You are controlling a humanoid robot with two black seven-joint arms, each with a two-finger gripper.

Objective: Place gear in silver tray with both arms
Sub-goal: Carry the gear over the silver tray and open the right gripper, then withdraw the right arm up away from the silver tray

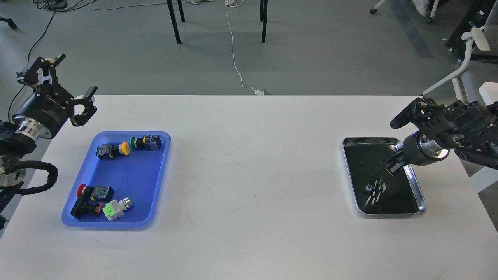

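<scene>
Holding five push-button switches (113,150), one blue tray (134,177); one silver tray (414,182).

The left arm (23,132) enters at nine o'clock and angles up toward one o'clock. Its left gripper (64,83) is raised, with its black fingers (88,93) spread wide apart. The right arm (467,128) enters at three o'clock, wrist bent down toward seven o'clock. The right gripper (393,165) is dark; its fingers' spacing is unclear.
</scene>
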